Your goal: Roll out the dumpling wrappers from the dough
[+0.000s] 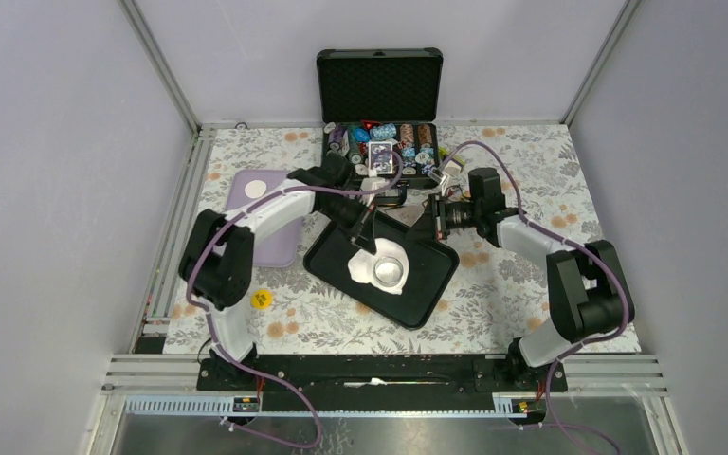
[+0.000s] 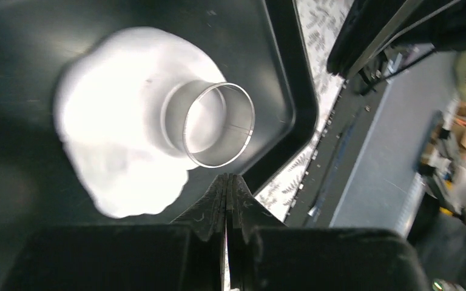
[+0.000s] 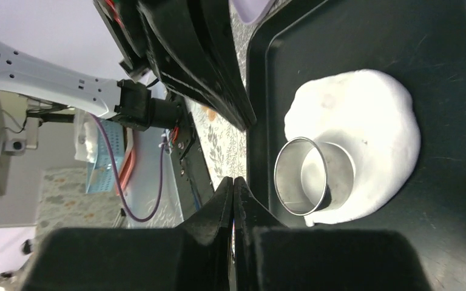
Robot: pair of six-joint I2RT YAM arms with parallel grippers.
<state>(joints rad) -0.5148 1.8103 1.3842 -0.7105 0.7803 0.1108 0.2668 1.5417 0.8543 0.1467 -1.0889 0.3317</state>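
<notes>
The dough (image 1: 358,267) lies flat in the middle of the black tray (image 1: 424,301). It is an uneven, slightly oblong sheet, and its longer run follows the tray's long sides. A steel ring cutter (image 1: 390,272) stands upright on it with its open mouth facing up, set toward the dough's edge nearest the tray's near rim. The left gripper (image 2: 226,179) hangs over the tray just beside the ring, clenched on nothing. The right gripper (image 3: 233,182) is at the tray's far right side, likewise clenched and empty. Left of the tray, one dumpling wrapper (image 1: 257,188) lies on a purple board (image 1: 270,232).
</notes>
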